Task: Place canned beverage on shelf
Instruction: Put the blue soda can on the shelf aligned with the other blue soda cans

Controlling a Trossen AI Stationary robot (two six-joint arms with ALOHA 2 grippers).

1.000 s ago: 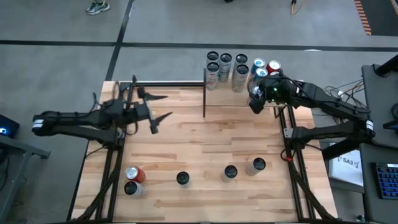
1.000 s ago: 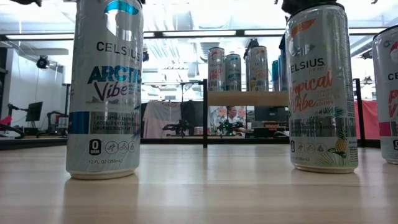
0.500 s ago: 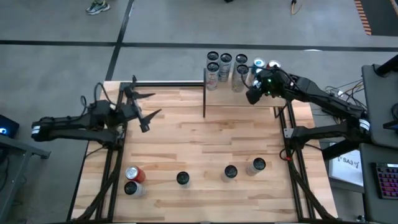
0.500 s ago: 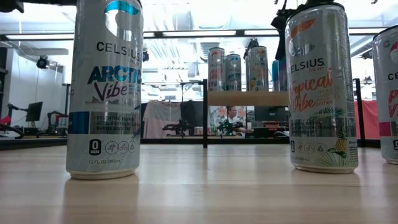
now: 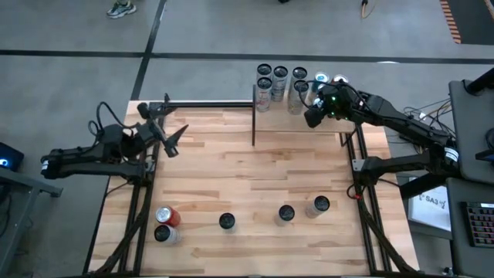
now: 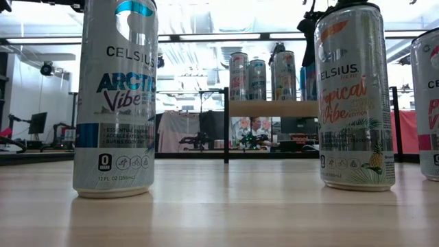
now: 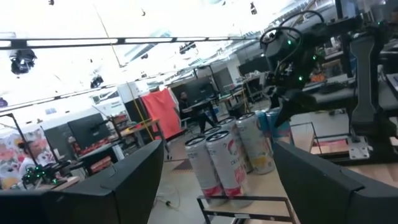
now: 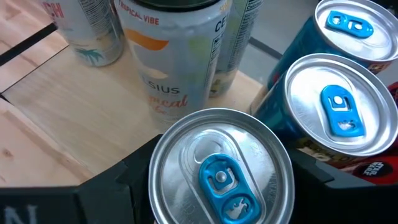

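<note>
Tabletop (image 5: 231,177): five cans; shelf (image 5: 297,108): seven.

Cans (image 5: 279,79) crowd the shelf (image 5: 297,116) at upper centre; five more cans (image 5: 226,222) line the table's (image 5: 239,177) lower edge.

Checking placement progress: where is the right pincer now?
In the high view the right pincer is over the shelf at the table's far right, closed around a can beside two blue-tabbed cans.
</note>
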